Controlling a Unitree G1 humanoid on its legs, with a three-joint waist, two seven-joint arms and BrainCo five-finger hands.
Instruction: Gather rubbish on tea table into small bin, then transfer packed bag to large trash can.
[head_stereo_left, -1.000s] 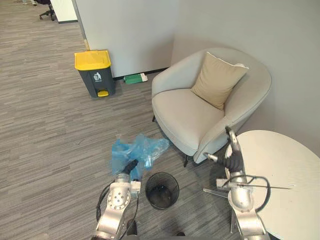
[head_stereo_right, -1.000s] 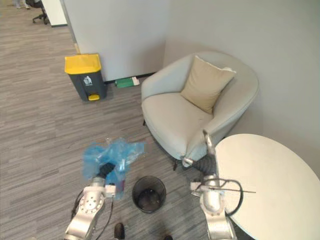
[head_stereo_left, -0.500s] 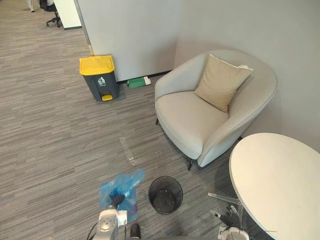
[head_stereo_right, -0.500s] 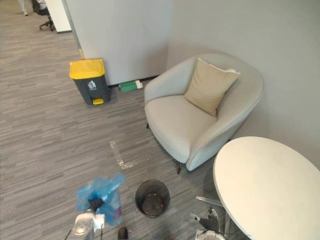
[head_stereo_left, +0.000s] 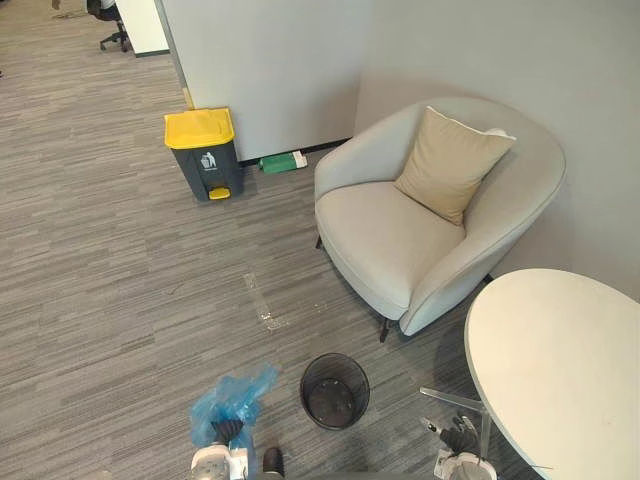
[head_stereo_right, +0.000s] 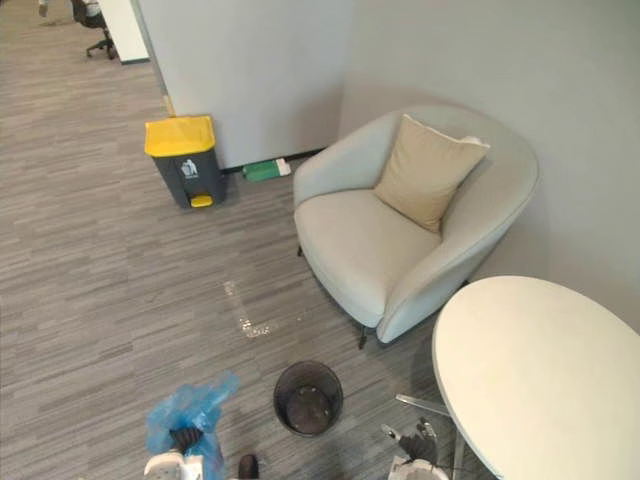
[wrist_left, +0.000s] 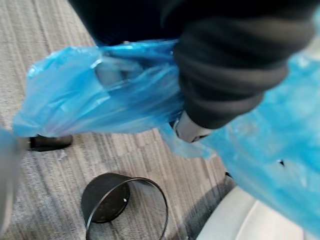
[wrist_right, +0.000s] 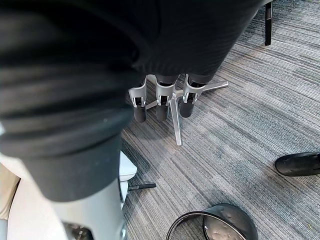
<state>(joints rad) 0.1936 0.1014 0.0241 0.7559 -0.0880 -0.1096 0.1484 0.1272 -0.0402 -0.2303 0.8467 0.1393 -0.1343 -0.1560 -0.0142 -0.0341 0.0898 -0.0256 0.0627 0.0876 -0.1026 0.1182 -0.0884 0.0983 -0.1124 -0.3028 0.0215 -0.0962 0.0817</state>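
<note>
Near left, blue bag (head_stereo_left: 232, 400): we held it bunched, seemingly off the floor, just left of the small bin (head_stereo_left: 336, 356).
Left hand (head_stereo_left: 228, 432): our fingers were curled into the plastic, gripping it.
Right hand (wrist_right: 162, 100): our fingers hung straight and relaxed, holding nothing, beside the tea table (head_stereo_left: 560, 360).
Large trash can (head_stereo_left: 204, 152): it stood far left against the wall, lid down, well apart from the bag.
</note>
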